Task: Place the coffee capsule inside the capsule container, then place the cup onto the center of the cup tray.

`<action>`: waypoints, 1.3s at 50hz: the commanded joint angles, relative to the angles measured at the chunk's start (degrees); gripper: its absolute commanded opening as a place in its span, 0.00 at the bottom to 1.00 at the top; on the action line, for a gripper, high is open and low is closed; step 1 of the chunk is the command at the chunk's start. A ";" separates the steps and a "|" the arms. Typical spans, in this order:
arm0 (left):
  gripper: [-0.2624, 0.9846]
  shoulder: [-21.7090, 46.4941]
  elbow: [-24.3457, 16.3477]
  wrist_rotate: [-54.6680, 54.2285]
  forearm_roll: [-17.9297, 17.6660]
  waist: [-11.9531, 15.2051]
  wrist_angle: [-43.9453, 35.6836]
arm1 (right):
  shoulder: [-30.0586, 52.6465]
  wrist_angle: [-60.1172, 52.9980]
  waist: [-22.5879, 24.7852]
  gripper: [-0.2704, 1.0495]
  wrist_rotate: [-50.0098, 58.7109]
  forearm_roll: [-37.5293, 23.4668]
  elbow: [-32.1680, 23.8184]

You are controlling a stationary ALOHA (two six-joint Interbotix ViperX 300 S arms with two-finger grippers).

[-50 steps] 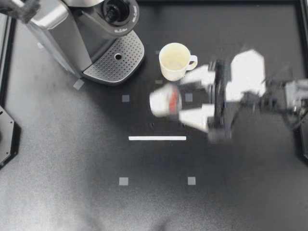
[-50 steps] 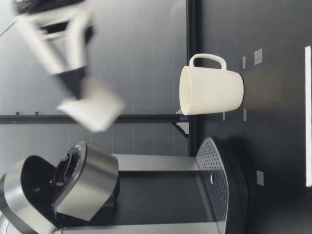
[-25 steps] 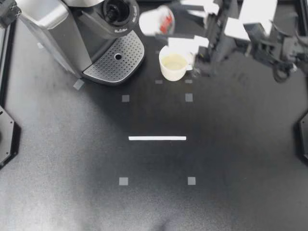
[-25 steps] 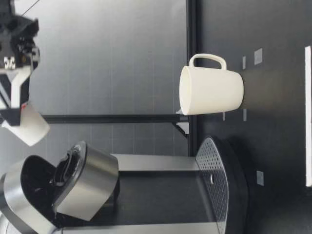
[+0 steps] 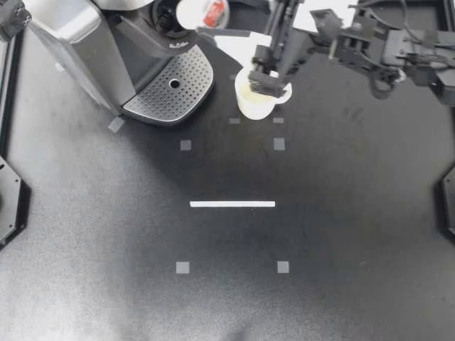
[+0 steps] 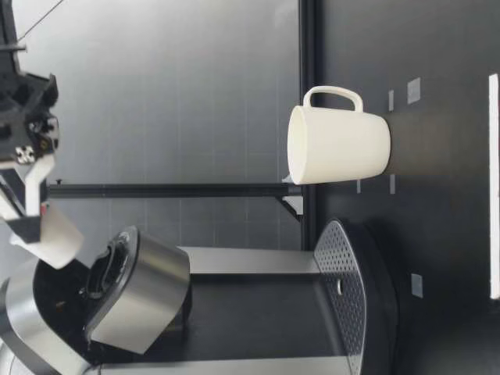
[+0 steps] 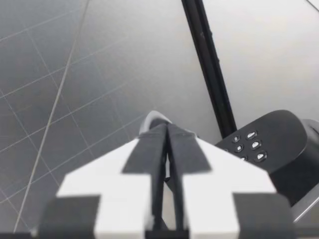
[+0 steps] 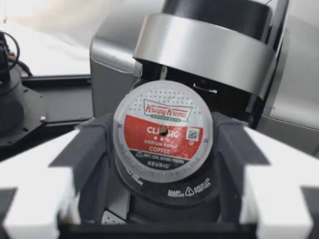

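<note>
Capsule point(image 5: 202, 11) travel is the change. Top view: my right hand point(image 5: 213, 20) has swung it from beside the cup point(image 5: 253, 105) over to the machine's open capsule container point(image 5: 168, 15), while my left hand point(image 5: 8, 17) waits at the far corner. Low view: it hangs just above the opening, and the cup stands on the surface point(image 6: 445, 234) beside the cup tray point(image 6: 349, 269). Left wrist view: that hand is clenched, empty. Right wrist view: both fingers point(image 8: 92, 149) grasp the capsule, the chamber just ahead; lowering and letting go look next
</note>
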 commanded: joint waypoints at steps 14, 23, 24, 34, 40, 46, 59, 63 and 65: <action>0.29 -0.09 -0.88 0.09 0.44 0.18 0.00 | 1.67 -0.09 -1.85 0.60 -0.26 -0.09 -3.16; 0.29 -0.09 -1.05 0.18 0.53 0.18 0.00 | 2.81 -0.18 -1.85 0.60 -0.35 -0.18 -4.04; 0.29 -0.09 -0.97 0.18 0.62 0.18 0.00 | 2.90 -0.18 -1.85 0.60 -0.35 -0.26 -4.13; 0.29 -0.09 -0.79 0.18 0.70 0.18 0.09 | 3.87 -0.09 -1.85 0.60 -0.26 -0.70 -4.66; 0.29 -0.09 -0.79 0.18 0.97 0.18 0.09 | 4.31 -0.18 -1.85 0.60 -0.26 -0.79 -4.75; 0.29 0.00 -0.88 0.18 1.05 0.18 0.09 | 4.92 -0.09 -1.85 0.60 -0.26 -0.79 -5.01; 0.29 0.00 -0.79 0.18 1.14 0.18 0.09 | 6.06 0.09 -1.85 0.60 -0.18 -1.23 -5.98; 0.29 0.00 -0.79 0.18 1.14 0.18 0.09 | 6.33 0.09 -1.85 0.61 -0.09 -1.23 -6.24; 0.29 0.00 -0.79 0.18 1.14 0.18 0.09 | 6.50 0.09 -1.85 0.62 -0.09 -1.23 -6.42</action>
